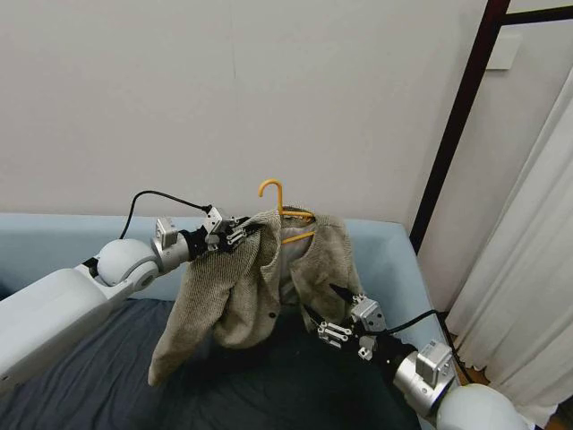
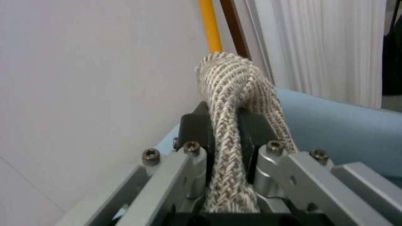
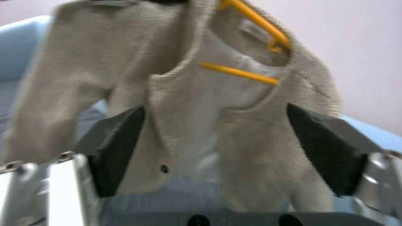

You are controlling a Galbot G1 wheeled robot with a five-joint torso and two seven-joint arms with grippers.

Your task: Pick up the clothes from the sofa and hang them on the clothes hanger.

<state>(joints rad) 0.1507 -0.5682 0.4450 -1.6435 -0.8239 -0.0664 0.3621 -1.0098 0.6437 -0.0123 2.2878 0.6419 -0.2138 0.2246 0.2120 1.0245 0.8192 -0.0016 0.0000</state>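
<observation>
right hand [image 1: 324, 303]: nearest, low on the right, just in front of the cardigan; fingers [image 3: 119, 146] spread wide, holding nothing
beige knit cardigan [image 1: 242, 287]: in the air above the sofa seat, draped on the hanger, front open, one sleeve hanging low toward the seat
left hand [image 1: 235, 231]: at the cardigan's shoulder, clenched on a bunched fold of knit [image 2: 229, 141]
yellow hanger [image 1: 273, 193]: inside the neck, hook free in the air, on no rail; can't tell if the left hand also grips it
sofa [image 1: 54, 237]: light blue, dark cover [image 1: 295, 385] on the seat below
rack post [image 1: 457, 125]: dark, far right by the white curtain [image 1: 528, 269], well apart from the hook
risk 1: the whole load likely hangs on one pinch; knit slips or stretches and cardigan plus hanger drop to the sofa
risk 2: shoulder on the left hand's side looks bunched, may slide off the hanger arm
risk 3: open right fingers could snag the hem and tug it off
risk 4: low sleeve may drag on the seat
</observation>
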